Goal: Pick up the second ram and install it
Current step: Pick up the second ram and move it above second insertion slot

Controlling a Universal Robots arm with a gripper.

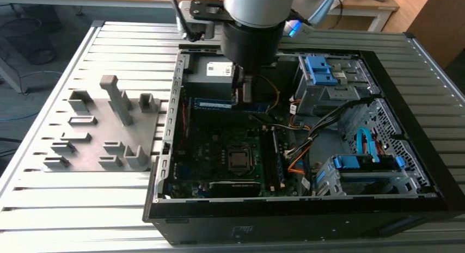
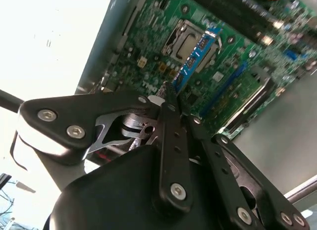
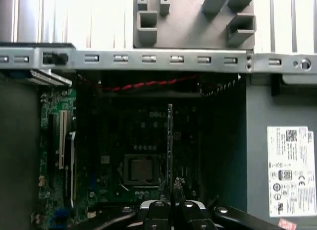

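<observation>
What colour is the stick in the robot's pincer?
The second ram is blue with pale labels, clearest in the second wrist view.

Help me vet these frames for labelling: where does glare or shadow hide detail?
Exterior view: even light, the second ram readable in the gripper. Second wrist view: white glare beyond the case wall, motherboard well lit. First wrist view: motherboard in deep shadow, table slats washed out.

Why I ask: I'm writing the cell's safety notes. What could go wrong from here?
The second ram hangs in the jaws of the gripper, seemingly gripped off-centre, so it might tilt when pressed down. Loose cables beside the motherboard could snag the arm.
</observation>
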